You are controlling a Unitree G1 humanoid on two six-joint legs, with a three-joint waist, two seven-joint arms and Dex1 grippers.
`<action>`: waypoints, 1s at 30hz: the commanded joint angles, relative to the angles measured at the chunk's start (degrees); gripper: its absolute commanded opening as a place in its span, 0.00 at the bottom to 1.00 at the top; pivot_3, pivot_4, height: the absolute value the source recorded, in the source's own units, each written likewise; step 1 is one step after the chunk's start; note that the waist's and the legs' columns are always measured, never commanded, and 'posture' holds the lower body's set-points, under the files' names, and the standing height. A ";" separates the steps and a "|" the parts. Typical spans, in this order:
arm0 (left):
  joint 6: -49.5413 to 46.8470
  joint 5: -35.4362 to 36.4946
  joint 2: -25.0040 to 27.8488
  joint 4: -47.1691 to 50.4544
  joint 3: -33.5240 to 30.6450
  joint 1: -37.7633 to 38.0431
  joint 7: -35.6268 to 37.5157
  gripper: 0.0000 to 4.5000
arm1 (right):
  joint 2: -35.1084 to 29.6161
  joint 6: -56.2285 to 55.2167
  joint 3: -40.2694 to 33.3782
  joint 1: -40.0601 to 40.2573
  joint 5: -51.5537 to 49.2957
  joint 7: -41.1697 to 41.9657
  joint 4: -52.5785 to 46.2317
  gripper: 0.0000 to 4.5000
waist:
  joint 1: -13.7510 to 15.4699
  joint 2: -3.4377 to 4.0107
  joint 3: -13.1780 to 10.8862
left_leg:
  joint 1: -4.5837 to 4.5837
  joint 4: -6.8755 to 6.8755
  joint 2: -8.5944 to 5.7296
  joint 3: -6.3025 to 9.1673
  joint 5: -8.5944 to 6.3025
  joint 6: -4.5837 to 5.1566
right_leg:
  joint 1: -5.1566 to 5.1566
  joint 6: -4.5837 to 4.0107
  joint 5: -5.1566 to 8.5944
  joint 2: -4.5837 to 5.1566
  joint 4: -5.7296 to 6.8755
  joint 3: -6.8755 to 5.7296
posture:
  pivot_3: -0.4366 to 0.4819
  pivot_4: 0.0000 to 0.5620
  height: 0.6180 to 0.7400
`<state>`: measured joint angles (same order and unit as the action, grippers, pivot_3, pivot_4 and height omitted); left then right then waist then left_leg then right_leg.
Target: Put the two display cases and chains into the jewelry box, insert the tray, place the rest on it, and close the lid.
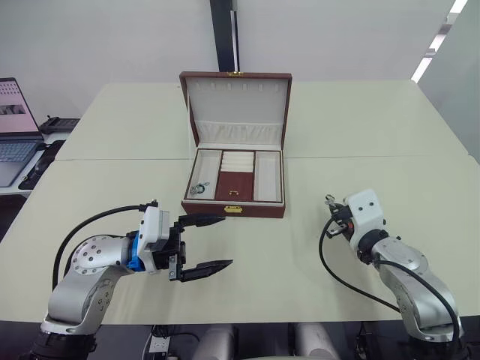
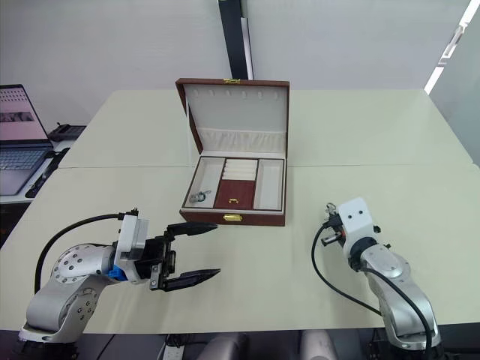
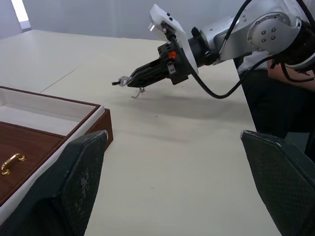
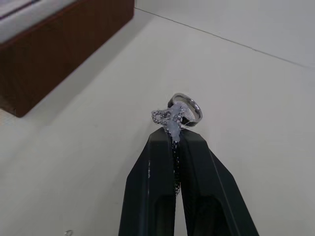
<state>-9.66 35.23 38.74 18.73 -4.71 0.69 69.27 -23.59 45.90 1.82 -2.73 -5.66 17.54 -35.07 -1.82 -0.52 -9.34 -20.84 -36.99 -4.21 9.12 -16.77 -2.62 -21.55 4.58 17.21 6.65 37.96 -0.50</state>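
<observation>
The jewelry box (image 1: pixel 259 209) stands open at the table's centre, its lid (image 1: pixel 236 105) upright behind it. The tray (image 1: pixel 232 182) sits inside the box, and one silver trinket (image 1: pixel 199 188) lies in its left compartment. To the right of the box and apart from it, my right gripper (image 4: pixel 176 132) is shut on a second silver trinket (image 4: pixel 183 112), a ring with a dangling piece, just above the tabletop. My left gripper (image 1: pixel 227 240) is open and holds nothing, in front of the box's front-left corner. The display cases and chains are hidden.
A laptop (image 1: pixel 15 127) and dark gadgets (image 1: pixel 56 124) sit on a side desk at far left. A seam (image 1: pixel 375 157) crosses the cream table (image 1: pixel 360 120) level with the box. A dark pillar (image 1: pixel 223 34) rises behind the lid.
</observation>
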 commanded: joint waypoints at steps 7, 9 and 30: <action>-1.43 2.67 -0.71 3.36 -2.90 0.14 -4.53 1.00 | -0.98 4.92 3.71 -18.67 -5.45 6.59 -4.02 0.00 | -0.01 0.00 -0.01 | -0.01 0.00 0.01 0.03 0.01 -0.01 | -0.01 0.00 0.00 0.00 0.00 -0.03 | 0.48 0.27 1.00; -2.03 3.28 -1.11 3.90 -3.33 0.16 -5.90 1.00 | -0.95 6.29 4.11 -23.32 -6.57 7.63 -2.33 0.00 | -0.01 0.00 -0.01 | -0.04 0.00 0.00 0.06 0.01 -0.02 | -0.02 0.00 0.00 0.00 -0.02 -0.04 | 0.48 0.27 1.00; -4.99 5.71 -3.77 7.77 -3.94 0.67 -14.09 1.00 | 2.48 0.71 14.75 -35.79 -1.96 9.41 18.82 0.00 | -0.03 0.00 -0.01 | -0.10 -0.01 -0.01 0.00 0.02 -0.04 | -0.16 -0.01 -0.01 0.03 0.02 0.02 | 0.48 0.27 1.00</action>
<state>-14.81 40.16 35.09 24.49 -7.29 1.23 55.56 -21.41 47.86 16.22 -38.74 -7.97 27.13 -15.64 -1.85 -0.53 -9.35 -20.94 -37.00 -4.21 9.13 -16.74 -2.66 -21.71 4.57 17.21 6.67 37.98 -0.48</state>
